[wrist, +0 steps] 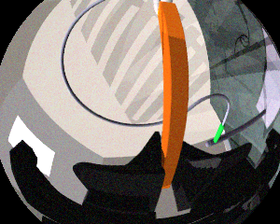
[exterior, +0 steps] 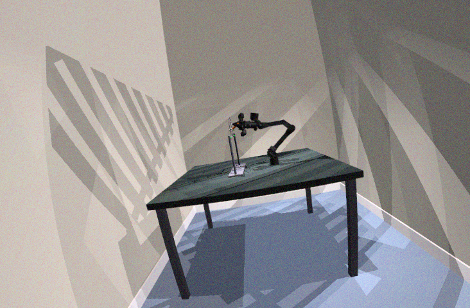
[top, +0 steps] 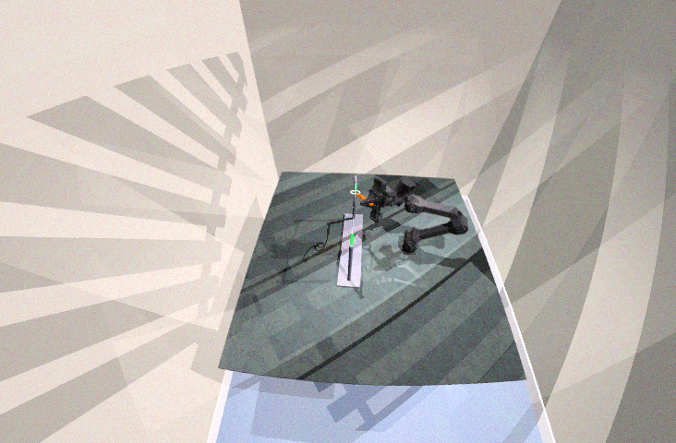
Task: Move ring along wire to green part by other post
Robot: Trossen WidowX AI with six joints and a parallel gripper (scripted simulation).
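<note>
The white ring is level with the thin grey wire, higher than both green parts. The wire seems to pass through it; touching cannot be told. My gripper is shut on the orange handle, which slants from the ring to the fingers. The near green part is beside the near post. The far green part shows just beyond the ring in the top view. In the wrist view, the wire curves behind the handle to one green part; the ring is mostly cut off.
The posts stand on a pale base plate on the dark table. The arm reaches in from the right in the top and exterior views. Shadows cross the table and walls.
</note>
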